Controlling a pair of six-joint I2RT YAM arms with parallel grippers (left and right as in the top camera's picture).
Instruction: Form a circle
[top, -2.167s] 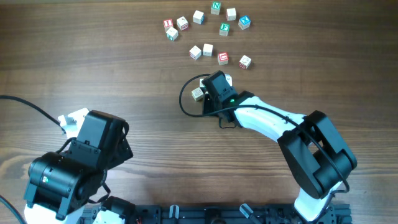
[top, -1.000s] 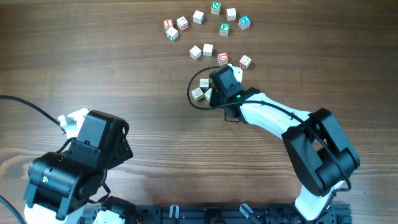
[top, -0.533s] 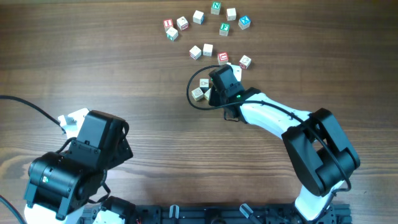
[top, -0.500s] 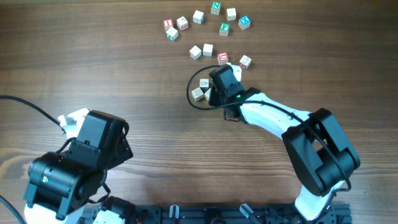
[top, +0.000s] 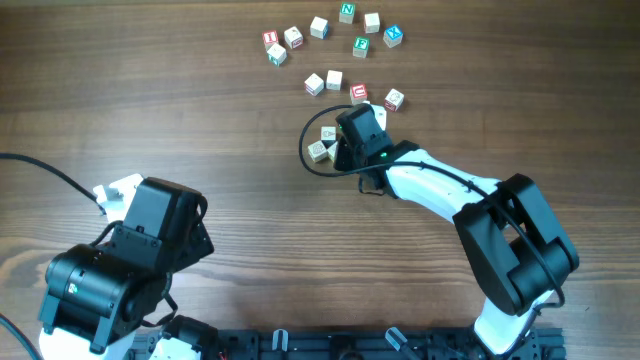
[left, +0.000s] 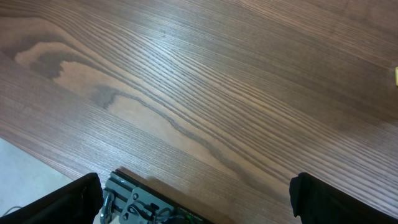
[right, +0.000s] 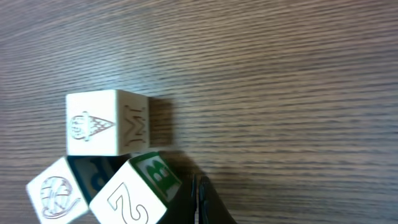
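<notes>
Near the table's middle, the right gripper (right: 200, 198), jaws shut and empty, sits just right of three clustered alphabet cubes (top: 325, 142); the partial ring (top: 335, 50) lies farther away.

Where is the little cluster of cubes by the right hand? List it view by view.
Overhead: cluster of cubes sits top centre, just left of the right hand, below the scattered letter cubes.
Left wrist: not in it.
Right wrist: cluster fills the lower left, next to the shut fingertips.
Shared landmark: the right hand beside it.
</notes>
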